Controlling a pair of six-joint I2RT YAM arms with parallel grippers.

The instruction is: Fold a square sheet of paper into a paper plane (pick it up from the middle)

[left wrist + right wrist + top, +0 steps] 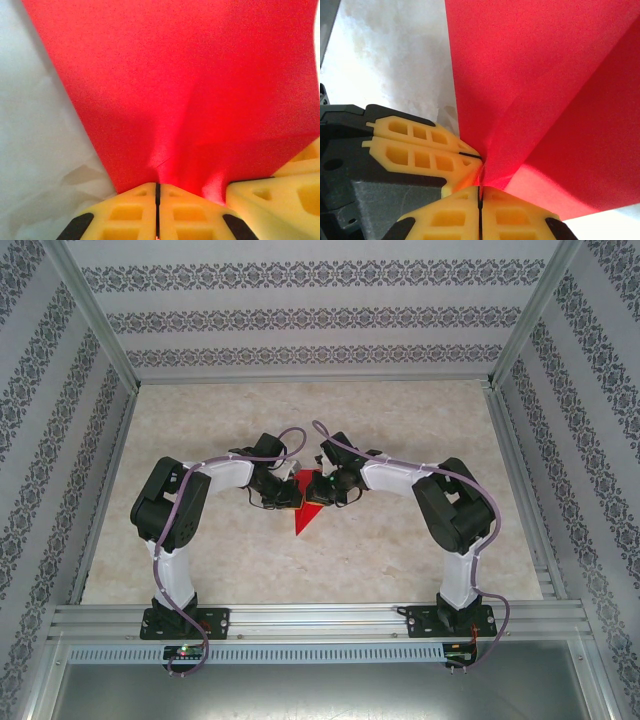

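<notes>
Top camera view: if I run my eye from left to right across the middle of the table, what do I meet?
Patterned left wall → left arm → red paper → right arm → patterned right wall.

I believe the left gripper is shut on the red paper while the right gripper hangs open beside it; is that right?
Not quite: the right gripper is shut on the red paper too, its jaws pressed together on it in the right wrist view. The left gripper is shut on it, as you say.
</notes>
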